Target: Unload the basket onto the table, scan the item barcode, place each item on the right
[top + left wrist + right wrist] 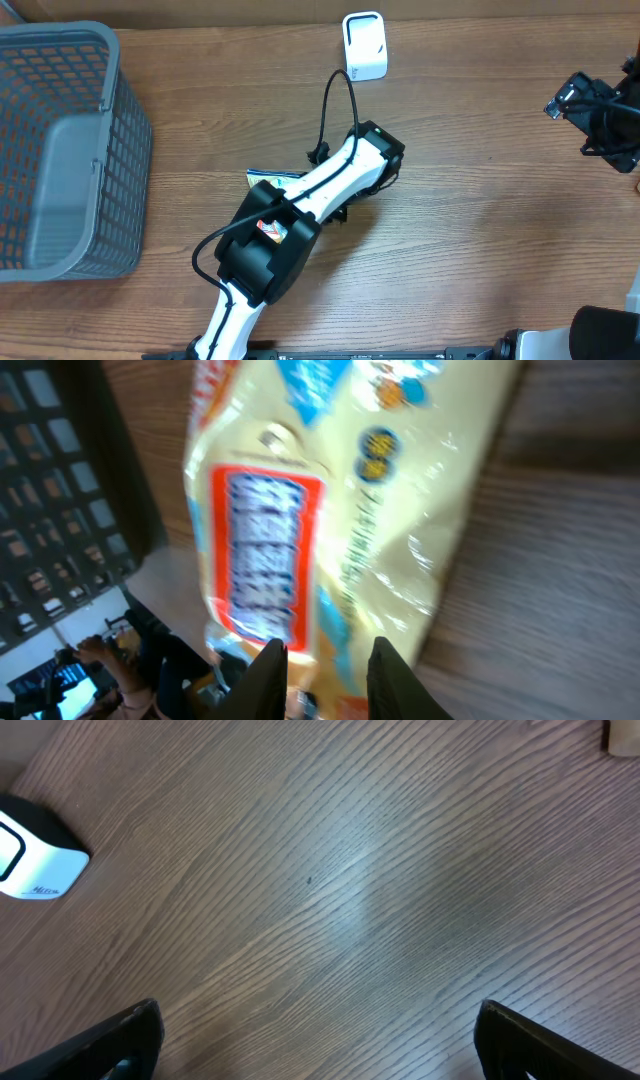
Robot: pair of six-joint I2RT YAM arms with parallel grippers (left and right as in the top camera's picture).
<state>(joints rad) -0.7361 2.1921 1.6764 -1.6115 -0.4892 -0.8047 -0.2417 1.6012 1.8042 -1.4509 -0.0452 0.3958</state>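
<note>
The item is a yellow packet (400,490) with a red-framed label, and it fills the blurred left wrist view. No barcode can be made out on it. My left gripper (328,682) has its jaws a little apart, with the packet lying on the table below them. From overhead, only a blue-green corner and a red patch of the packet (265,179) show under the left arm. The white scanner (365,45) stands at the back of the table. My right gripper (320,1050) hangs open over bare wood at the far right (600,112).
A grey mesh basket (60,150) takes up the left side of the table. The left arm's black cable (335,100) loops up toward the scanner (35,860), which shows at the left edge of the right wrist view.
</note>
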